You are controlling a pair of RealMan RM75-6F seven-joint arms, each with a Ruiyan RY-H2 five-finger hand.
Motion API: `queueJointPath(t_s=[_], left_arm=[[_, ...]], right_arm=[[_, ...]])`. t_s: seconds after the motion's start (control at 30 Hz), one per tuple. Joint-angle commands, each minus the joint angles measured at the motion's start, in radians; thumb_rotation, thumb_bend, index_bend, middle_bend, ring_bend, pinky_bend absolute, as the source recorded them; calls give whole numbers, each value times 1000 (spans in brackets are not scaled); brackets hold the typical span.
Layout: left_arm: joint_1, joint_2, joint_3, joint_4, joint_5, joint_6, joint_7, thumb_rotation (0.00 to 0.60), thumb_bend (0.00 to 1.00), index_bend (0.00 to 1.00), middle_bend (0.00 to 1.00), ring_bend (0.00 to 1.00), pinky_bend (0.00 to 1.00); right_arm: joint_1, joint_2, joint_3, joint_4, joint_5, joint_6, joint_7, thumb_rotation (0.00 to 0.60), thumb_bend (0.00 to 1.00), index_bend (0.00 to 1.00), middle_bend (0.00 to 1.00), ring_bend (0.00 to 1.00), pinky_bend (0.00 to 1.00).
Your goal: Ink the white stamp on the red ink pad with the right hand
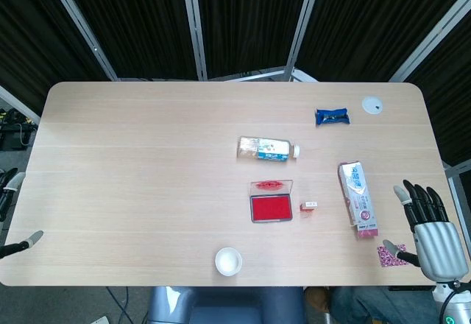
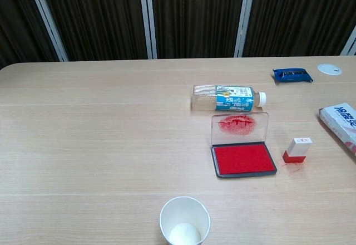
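Observation:
The white stamp (image 1: 309, 207) (image 2: 297, 149) with a red base stands upright on the table just right of the red ink pad (image 1: 271, 208) (image 2: 243, 159). The pad's clear lid (image 2: 240, 127) is raised and smeared with red ink. My right hand (image 1: 429, 224) hovers at the table's right front edge, fingers spread, holding nothing, well to the right of the stamp. Only the fingertips of my left hand (image 1: 15, 213) show at the far left edge; they hold nothing. Neither hand appears in the chest view.
A bottle (image 1: 268, 148) (image 2: 227, 98) lies on its side behind the pad. A toothpaste box (image 1: 357, 197) lies between the stamp and my right hand. A paper cup (image 1: 228, 261) (image 2: 184, 221) stands near the front edge. A blue packet (image 1: 333, 116) and a white disc (image 1: 373, 105) are at the back right.

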Motion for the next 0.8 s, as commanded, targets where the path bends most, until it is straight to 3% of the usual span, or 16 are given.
queueJointPath(t_s=[0.03,0.23,0.3,0.37,0.47,0.63,0.8], left_arm=[[1,0,1,1,0,1,0,600,0,0,0,0,0],[6,-1,3,3,0,5,1,600,0,0,0,0,0],[6,-3,0,3,-5,5,7,600,0,0,0,0,0],[2,-7,-3,4,-14,-1,18,600,0,0,0,0,0],[-8,-15,-12,3,-39,-21,34,600,1,0,0,0,0],[-33,-39,-27,5,-93,-69,91,600,0,0,0,0,0],[-53,-64,-40,-4,-134,-100,152,600,0,0,0,0,0]], right_arm=[[0,-1,-1,1,-1,-1,0,600,0,0,0,0,0],[6,-5,-2,4,1,-12,0,600,0,0,0,16,19],[20,-9,3,12,19,-42,1,600,0,0,0,196,216],[54,-24,22,45,35,-85,3,600,0,0,0,517,612],[119,-51,53,106,91,-191,-3,600,0,0,0,692,849],[234,-93,82,162,180,-401,18,600,0,9,76,782,913],[312,-126,98,161,256,-539,-11,600,0,174,213,843,953]])
